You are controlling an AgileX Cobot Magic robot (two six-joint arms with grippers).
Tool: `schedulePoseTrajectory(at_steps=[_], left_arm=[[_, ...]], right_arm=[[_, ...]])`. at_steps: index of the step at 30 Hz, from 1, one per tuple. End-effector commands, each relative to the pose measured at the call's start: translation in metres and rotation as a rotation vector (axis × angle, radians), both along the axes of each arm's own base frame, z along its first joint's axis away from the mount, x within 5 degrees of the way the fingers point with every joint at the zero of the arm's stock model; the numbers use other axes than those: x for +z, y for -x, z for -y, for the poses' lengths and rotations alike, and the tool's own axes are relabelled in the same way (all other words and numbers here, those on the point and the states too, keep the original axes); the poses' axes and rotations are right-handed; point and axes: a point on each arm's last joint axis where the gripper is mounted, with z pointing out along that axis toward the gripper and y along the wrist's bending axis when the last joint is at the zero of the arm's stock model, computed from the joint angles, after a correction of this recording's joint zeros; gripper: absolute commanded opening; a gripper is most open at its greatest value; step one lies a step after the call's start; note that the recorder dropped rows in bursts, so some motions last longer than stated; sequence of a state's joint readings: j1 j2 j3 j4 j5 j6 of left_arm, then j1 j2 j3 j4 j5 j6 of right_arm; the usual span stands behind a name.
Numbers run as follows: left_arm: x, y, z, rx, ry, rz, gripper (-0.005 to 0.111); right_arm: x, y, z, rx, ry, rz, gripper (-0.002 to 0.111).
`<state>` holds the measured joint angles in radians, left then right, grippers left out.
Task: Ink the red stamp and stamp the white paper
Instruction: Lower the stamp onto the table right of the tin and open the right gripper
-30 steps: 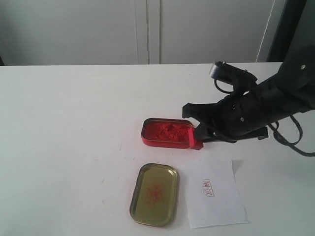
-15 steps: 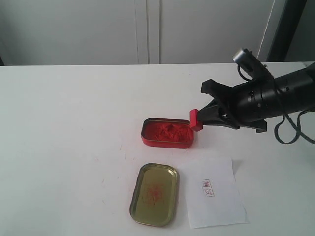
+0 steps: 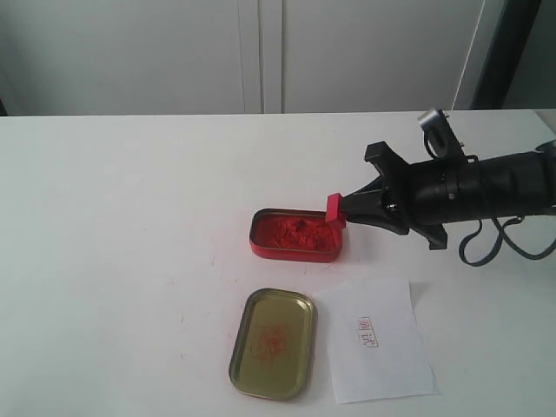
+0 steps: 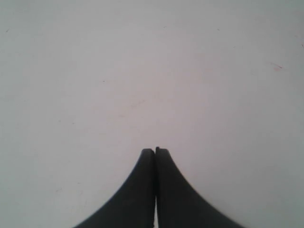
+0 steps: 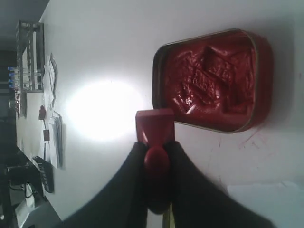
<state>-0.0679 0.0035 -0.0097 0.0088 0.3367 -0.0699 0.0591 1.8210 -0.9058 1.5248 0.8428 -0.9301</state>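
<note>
Above the right end of an open red tin (image 3: 291, 234) on the white table (image 3: 130, 217): the red stamp (image 3: 334, 209). Pinched by its stubby handle in the right gripper (image 3: 346, 209), clamped tight on it, with the square block sticking out past the fingertips. Reached in from the right of the exterior view, arm stretched low and nearly level. Tilted, block turned toward the tin; cannot tell whether touching the rim or the paste.

From the right wrist view: handle squeezed between the two dark fingers (image 5: 135, 175) of the right gripper (image 5: 156, 149), block of the red stamp (image 5: 154, 124) just beside the rim of the red tin (image 5: 213, 80). Lumpy red paste inside the tin.

In front of the tin, lying flat and apart from it: a gold lid (image 3: 272, 343) smeared red inside. Just right of the lid, the white paper (image 3: 387, 360), bearing a small red mark (image 3: 367, 333) near its middle. Both well clear of the stamp. A corner of the white paper (image 5: 266, 202) also caught in the right wrist view.

Over plain table (image 4: 152, 71) in the left wrist view: the left gripper (image 4: 155, 152), jaws pressed together with no gap between them.
</note>
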Motion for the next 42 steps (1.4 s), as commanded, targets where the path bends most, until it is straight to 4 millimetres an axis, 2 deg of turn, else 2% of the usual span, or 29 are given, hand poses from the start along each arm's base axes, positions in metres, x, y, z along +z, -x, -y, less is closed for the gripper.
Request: schedulePoseTrajectory(at_steps=[1, 19, 29, 39, 42], left_arm=[[-0.004, 0.001, 0.000, 0.000, 0.000, -0.021, 0.000], [-0.004, 0.001, 0.000, 0.000, 0.000, -0.021, 0.000], [-0.004, 0.001, 0.000, 0.000, 0.000, -0.021, 0.000], [-0.004, 0.001, 0.000, 0.000, 0.000, -0.021, 0.000], [-0.004, 0.001, 0.000, 0.000, 0.000, -0.021, 0.000]], right_arm=[[-0.009, -0.006, 0.008, -0.026, -0.047, -0.008, 0.000], [-0.029, -0.020, 0.029, -0.289, 0.098, -0.090, 0.000], [-0.049, -0.020, 0.031, -0.309, 0.113, -0.165, 0.000], [-0.052, -0.020, 0.033, -0.314, 0.143, -0.161, 0.000], [-0.052, -0.020, 0.033, -0.317, 0.146, -0.160, 0.006]])
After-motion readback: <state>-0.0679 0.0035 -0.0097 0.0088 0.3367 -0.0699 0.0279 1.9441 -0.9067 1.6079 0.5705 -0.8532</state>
